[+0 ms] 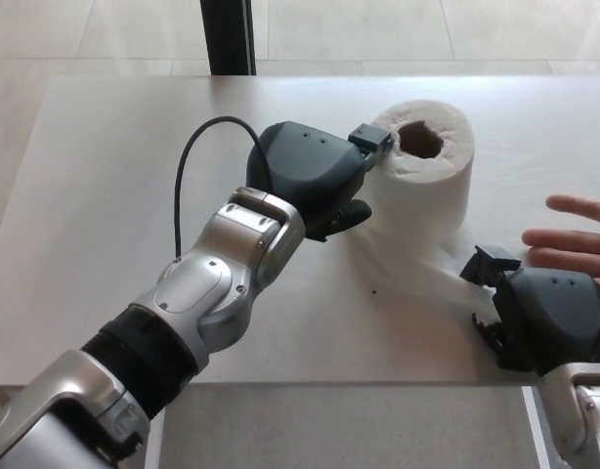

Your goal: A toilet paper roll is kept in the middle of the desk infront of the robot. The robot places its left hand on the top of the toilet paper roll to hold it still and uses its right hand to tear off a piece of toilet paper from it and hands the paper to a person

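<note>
1. Toilet paper roll (427,181) stands upright on the bench (114,195), its hollow core facing up, just to the right of the left hand (315,186).
2. Left hand rests against the roll's left side near the top rim; a small fingertip piece touches the rim beside the core, and the hand is not on top of the roll. Whether its fingers are spread or closed cannot be told from this angle.
3. A loose sheet of paper (422,274) trails from the foot of the roll across the bench toward the right hand (544,318).
4. Right hand sits low at the bench's near edge, back of the hand up, at the end of the sheet; its fingers are closed, but I cannot tell whether they pinch the paper.
5. A person's hand (574,244) lies flat, fingers spread, just beyond the right hand.
6. A black cable (188,166) loops above the left wrist.
</note>
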Available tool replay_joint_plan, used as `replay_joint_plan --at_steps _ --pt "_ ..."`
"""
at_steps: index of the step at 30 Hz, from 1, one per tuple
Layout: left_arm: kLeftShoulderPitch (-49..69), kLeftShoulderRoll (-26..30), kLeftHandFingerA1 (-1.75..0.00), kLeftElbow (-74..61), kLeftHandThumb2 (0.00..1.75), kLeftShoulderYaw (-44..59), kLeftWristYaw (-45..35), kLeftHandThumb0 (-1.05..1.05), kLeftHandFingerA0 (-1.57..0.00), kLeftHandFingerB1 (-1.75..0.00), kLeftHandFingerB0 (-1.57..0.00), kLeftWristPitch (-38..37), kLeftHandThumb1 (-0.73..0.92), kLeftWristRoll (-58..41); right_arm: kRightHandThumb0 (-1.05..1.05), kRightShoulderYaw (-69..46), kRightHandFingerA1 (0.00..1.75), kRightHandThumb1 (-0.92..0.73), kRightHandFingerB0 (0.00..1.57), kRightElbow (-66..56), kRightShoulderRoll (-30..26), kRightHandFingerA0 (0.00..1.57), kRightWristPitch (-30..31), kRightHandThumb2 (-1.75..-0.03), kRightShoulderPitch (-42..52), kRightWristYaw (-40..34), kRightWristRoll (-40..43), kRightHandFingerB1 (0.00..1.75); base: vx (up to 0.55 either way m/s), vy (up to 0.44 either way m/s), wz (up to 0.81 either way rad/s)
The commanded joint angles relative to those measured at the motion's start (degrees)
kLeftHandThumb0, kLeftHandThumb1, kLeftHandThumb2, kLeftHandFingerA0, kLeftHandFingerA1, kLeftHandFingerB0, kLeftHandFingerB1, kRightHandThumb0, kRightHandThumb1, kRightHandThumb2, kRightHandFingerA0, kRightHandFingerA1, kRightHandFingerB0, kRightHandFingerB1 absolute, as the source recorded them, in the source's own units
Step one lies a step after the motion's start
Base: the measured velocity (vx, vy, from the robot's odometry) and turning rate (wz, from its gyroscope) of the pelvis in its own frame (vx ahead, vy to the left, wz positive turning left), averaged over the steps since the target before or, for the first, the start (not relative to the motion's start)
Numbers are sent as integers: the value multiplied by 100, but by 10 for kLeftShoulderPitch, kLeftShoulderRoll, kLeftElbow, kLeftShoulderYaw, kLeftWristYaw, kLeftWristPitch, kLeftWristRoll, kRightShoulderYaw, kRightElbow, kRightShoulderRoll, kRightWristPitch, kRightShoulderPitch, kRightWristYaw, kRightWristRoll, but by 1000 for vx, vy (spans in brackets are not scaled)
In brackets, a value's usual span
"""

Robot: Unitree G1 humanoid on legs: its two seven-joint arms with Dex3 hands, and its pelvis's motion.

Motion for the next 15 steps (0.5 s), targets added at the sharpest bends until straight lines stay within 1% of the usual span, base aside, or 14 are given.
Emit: replay_joint_plan --at_steps 1,2,3,4,5,6,7,9,10,11,12,13,14,15 --pt "23 6 -92 22 68 -12 -49 -59 -68 -49 -48 6 92 2 -32 -41 175 -78 76 17 27 96 -101 -81 41 -28 41 153 0 0 0" --pt "26 4 -107 24 68 -10 -41 -59 -77 -50 -50 4 92 0 -33 -55 169 -79 78 21 36 92 -132 -73 45 -48 48 141 0 0 0" --pt "27 3 -105 24 69 -12 -42 -60 -80 -49 -49 7 92 3 -33 -79 172 -79 74 16 56 86 -147 -77 50 -43 82 152 0 0 0" --pt "28 2 -109 23 68 -13 -47 -60 -81 -49 -48 12 92 4 -34 -100 171 -78 77 10 74 89 -159 -80 53 -40 108 149 0 0 0" --pt "26 3 -105 22 69 -15 -57 -60 -79 -49 -48 16 92 6 -38 -117 174 -82 76 0 88 95 -158 -77 55 -30 126 160 0 0 0" --pt "27 2 -102 22 67 -15 -58 -60 -78 -49 -50 18 92 6 -40 -130 175 -83 76 -4 100 97 -166 -75 55 -31 134 161 0 0 0" --pt "28 3 -93 21 68 -15 -58 -61 -75 -50 -50 20 91 8 -40 -141 175 -82 75 -5 112 98 -178 -78 54 -36 139 164 0 0 0" --pt "28 3 -93 20 68 -16 -58 -61 -75 -50 -50 20 91 9 -40 -152 175 -82 75 -4 122 98 -186 -78 55 -33 136 164 0 0 0" --pt "29 6 -89 21 68 -14 -54 -60 -71 -51 -52 16 91 7 -35 -179 175 -62 76 -22 156 99 -198 -114 54 -32 174 170 0 0 0" --pt "30 6 -89 21 68 -13 -53 -60 -71 -51 -52 15 91 6 -35 -185 175 -62 76 -23 162 99 -201 -114 55 -30 176 170 0 0 0" --pt "31 7 -97 21 66 -12 -48 -60 -73 -54 -55 10 92 5 -34 -195 175 -54 75 -27 173 98 -218 -127 51 -29 185 170 0 0 0" --pt "31 7 -90 20 68 -12 -49 -61 -71 -52 -52 11 91 5 -35 -201 175 -53 76 -30 181 99 -223 -129 50 -29 186 170 0 0 0" --pt "31 7 -88 18 67 -12 -51 -61 -71 -50 -51 13 91 6 -38 -208 175 -49 79 -34 191 101 -221 -132 49 -27 189 169 0 0 0" --pt "32 7 -91 17 114 -13 -52 -55 -77 -66 -49 15 72 7 -37 -218 175 -45 81 -41 206 104 -220 -141 48 -25 199 163 0 0 0"
